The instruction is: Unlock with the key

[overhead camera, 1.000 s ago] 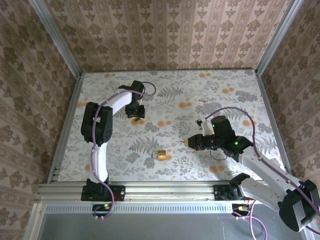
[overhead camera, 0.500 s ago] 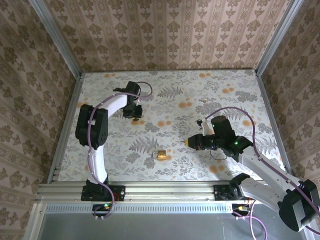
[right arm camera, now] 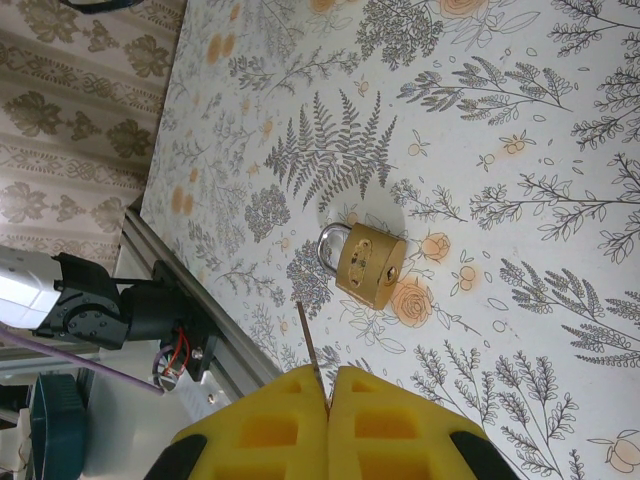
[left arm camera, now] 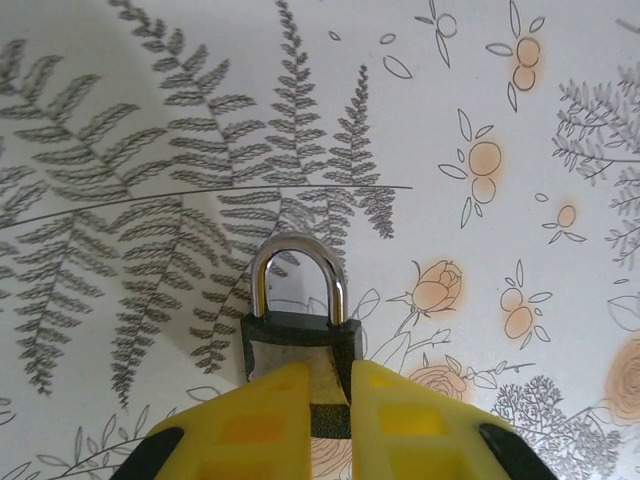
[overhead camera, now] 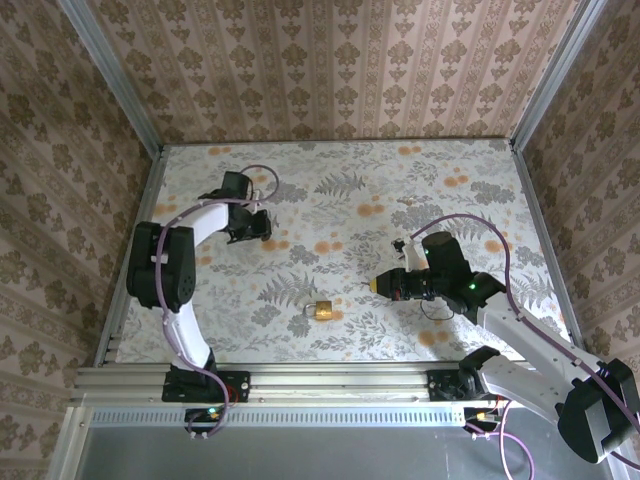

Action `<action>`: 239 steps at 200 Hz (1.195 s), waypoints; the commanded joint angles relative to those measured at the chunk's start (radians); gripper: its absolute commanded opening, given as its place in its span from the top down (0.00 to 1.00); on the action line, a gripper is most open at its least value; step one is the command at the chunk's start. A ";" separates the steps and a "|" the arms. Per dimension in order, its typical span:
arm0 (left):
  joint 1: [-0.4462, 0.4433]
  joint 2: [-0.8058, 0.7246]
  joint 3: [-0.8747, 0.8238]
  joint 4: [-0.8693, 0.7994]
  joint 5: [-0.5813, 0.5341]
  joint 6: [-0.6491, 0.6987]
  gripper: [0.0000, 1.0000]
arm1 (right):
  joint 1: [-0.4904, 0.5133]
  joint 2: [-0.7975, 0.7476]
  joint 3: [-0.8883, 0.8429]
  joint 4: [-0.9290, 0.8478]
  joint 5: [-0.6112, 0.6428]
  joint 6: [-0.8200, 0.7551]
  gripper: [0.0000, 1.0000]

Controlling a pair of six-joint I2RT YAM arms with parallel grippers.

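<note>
The key (right arm camera: 308, 342) is a thin dark metal blade that sticks out from between the yellow fingers of my right gripper (right arm camera: 327, 392), which is shut on it. Just beyond its tip, a brass padlock (right arm camera: 370, 266) with a silver shackle lies on the flowered table, its keyhole end turned toward the gripper. From above, the right gripper (overhead camera: 383, 284) hovers right of that brass padlock (overhead camera: 321, 310). My left gripper (left arm camera: 328, 378) is nearly shut over a second, dark padlock (left arm camera: 298, 332), whose silver shackle points away. From above, the left gripper (overhead camera: 252, 226) is at the table's back left.
The table (overhead camera: 400, 180) has a flowered cover and patterned walls on three sides. An aluminium rail (overhead camera: 330, 380) runs along the near edge by the arm bases. A small pale object (overhead camera: 408, 201) lies at the back right.
The left arm has swung to the left and its jaws have nearly closed over the dark padlock. The right arm, the key and the brass padlock have stayed put.
</note>
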 commanded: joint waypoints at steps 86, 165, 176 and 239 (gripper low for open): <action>0.165 -0.118 -0.231 0.163 0.197 -0.112 0.99 | -0.004 0.000 -0.017 0.008 0.012 -0.001 1.00; 0.067 -0.222 -0.072 -0.146 -0.066 -0.016 0.55 | -0.003 -0.002 -0.026 0.018 0.005 0.004 1.00; 0.041 -0.192 -0.025 -0.230 -0.150 0.018 0.51 | -0.003 -0.007 -0.026 0.014 0.007 0.002 1.00; -0.067 -0.007 0.117 -0.399 -0.350 0.086 0.46 | -0.004 -0.019 -0.032 0.011 0.003 -0.004 1.00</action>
